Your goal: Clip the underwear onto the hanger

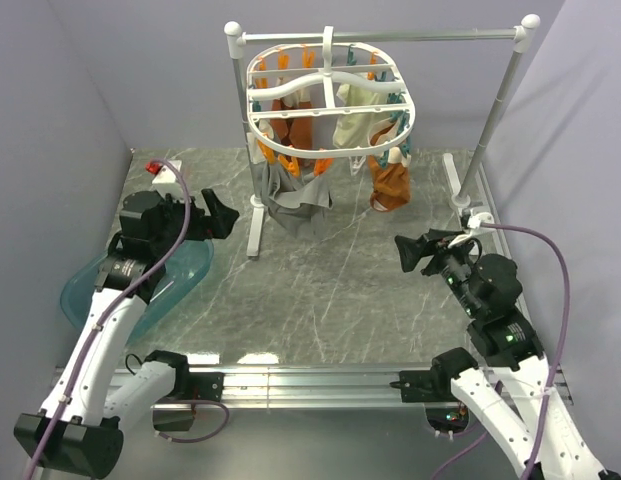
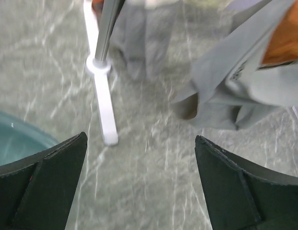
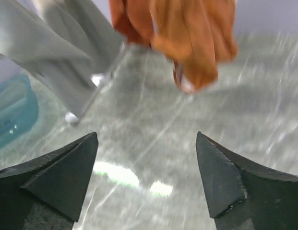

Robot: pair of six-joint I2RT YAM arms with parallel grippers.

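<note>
Grey underwear [image 1: 295,195] hangs from the white hanger [image 1: 330,100] over the far edge of the table [image 1: 330,295], beside an orange garment [image 1: 390,180]. The left pincer [image 1: 221,217] and right pincer [image 1: 407,254] both stand spread and empty, apart from the cloth. The clipping looks done. The next move calls for pulling both arms back to the near edge without snagging the cloth.

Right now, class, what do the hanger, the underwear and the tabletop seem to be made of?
Hanger: likely moulded plastic, glossy white, smooth bars.
Underwear: soft grey fabric, matte; it hangs limp in folds.
Tabletop: marble look, pale veins, glare; stone or printed laminate, cannot tell.
</note>
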